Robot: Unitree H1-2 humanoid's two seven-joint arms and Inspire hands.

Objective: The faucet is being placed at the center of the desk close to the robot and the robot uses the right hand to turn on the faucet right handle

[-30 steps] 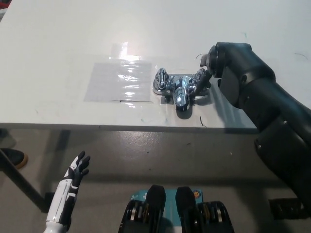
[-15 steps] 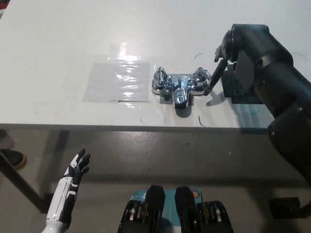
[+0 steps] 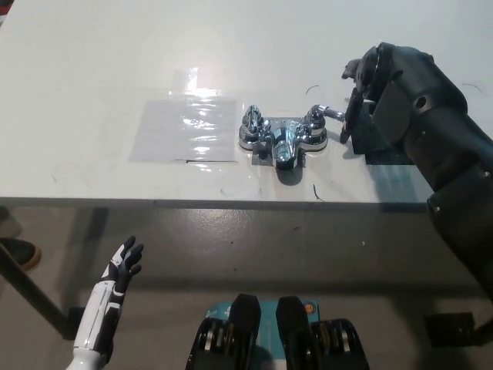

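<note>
A chrome faucet (image 3: 282,140) stands on the white desk (image 3: 92,69), near its front edge at the middle. Its right handle (image 3: 317,122) has a thin lever pointing to the right, and the lever's tip meets the fingers (image 3: 348,127) of my black right hand (image 3: 368,96). That hand hangs just right of the faucet with its fingers pointing down, loose, not wrapped around the lever. The left handle (image 3: 251,123) is untouched. My white left hand (image 3: 123,266) rests open at the lower left, below the desk edge.
A shiny clear sheet (image 3: 185,127) lies flat on the desk to the left of the faucet. The desk's front edge (image 3: 192,200) runs across the picture, with grey floor below. A dark shoe (image 3: 17,250) shows at the far left.
My right hand has drawn back to the right of the faucet. The right handle's lever, earlier covered by the hand, now sticks out rightward. The left hand has stayed put.
</note>
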